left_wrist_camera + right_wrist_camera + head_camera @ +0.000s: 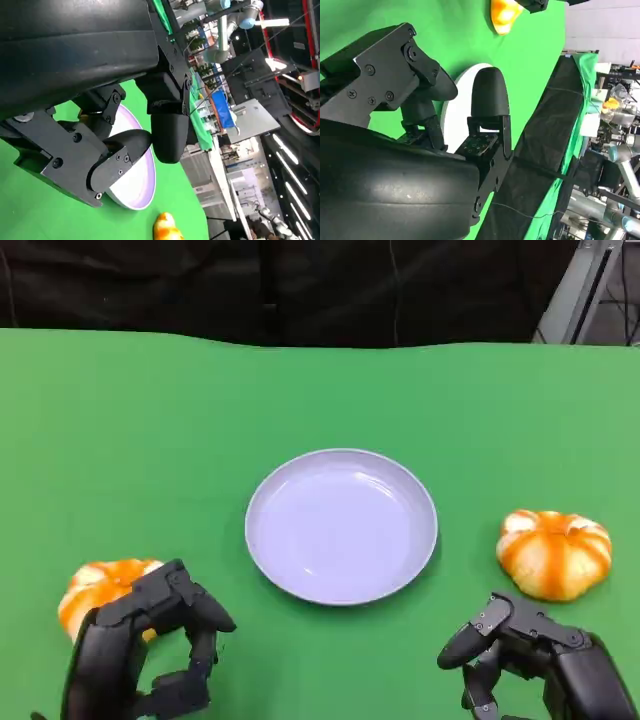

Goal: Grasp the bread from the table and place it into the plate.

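Left hand (150, 645) low at near edge, fingers closed, holding nothing, just in front of left bread (100, 588). Right hand (540, 655) likewise unloaded, fingers closed, near right bread (554, 553). Plate (341, 525) centred between both, on green table (150, 440).

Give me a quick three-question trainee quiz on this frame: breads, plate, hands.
1. True or false: the plate already has a bread in it.
2. Multiple choice: the bread on the robot's left is (A) inside the plate, (B) on the green table partly hidden behind the left hand, (C) lifted off the table.
3. Fill in: the bread on the robot's right sits on the table just beyond the ____ hand.

Key:
1. False; the plate is empty.
2. B.
3. Right; that hand holds nothing.
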Robot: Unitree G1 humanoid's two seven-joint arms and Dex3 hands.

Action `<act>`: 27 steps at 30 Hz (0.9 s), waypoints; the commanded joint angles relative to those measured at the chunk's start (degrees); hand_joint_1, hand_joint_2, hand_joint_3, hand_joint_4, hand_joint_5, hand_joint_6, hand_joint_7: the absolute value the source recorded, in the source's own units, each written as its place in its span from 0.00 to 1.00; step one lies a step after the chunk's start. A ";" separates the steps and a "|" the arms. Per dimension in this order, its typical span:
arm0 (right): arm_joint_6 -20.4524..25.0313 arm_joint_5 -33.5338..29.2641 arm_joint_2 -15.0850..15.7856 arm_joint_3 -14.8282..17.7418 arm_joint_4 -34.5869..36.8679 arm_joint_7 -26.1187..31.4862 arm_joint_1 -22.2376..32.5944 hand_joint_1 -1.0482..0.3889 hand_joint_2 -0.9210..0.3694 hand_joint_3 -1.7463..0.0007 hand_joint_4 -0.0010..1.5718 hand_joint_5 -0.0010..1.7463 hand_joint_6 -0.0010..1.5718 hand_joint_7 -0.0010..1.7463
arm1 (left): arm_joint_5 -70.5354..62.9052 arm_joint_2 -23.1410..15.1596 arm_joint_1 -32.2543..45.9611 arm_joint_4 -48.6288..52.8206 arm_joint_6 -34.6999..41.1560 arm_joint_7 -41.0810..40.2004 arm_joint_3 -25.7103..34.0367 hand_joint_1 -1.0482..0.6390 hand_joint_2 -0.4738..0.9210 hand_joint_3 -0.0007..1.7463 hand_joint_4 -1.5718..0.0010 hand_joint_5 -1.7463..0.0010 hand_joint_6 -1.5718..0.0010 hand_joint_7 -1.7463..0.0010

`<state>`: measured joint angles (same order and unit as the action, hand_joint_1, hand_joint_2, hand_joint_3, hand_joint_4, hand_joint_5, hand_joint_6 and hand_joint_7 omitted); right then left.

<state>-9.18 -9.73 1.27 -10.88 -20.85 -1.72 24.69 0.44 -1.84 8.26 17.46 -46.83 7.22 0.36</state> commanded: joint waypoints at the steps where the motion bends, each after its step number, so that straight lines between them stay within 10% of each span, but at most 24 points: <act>1: 0.02 0.50 0.21 0.14 -0.34 0.23 0.30 0.75 0.34 0.30 0.42 0.95 0.45 0.78 | 0.94 -0.38 -0.05 -0.34 0.22 -0.12 0.48 0.55 0.68 0.72 0.46 0.04 0.49 0.17; 4: -0.04 0.50 0.14 0.14 -0.34 0.32 0.33 0.75 0.34 0.30 0.42 0.95 0.45 0.78 | 2.55 0.11 0.30 -1.39 1.99 0.17 0.37 0.55 0.70 0.68 0.48 0.13 0.48 0.29; 12: -0.11 0.62 0.09 0.13 -0.12 0.32 0.36 0.75 0.34 0.30 0.42 0.94 0.45 0.77 | -8.17 -0.79 0.17 -3.24 3.93 -6.76 2.89 0.49 0.98 0.12 0.60 0.65 0.50 0.92; 27: -0.08 0.21 0.17 -0.25 -0.97 0.34 0.83 0.76 0.33 0.31 0.41 0.95 0.44 0.77 | -45.77 -11.38 0.21 -14.19 28.53 -20.00 0.62 0.29 1.00 0.07 0.94 0.82 0.81 1.00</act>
<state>-9.32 -9.72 1.26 -11.08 -20.98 -1.67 25.08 -40.33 -10.70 8.66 5.12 -23.02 -11.90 2.32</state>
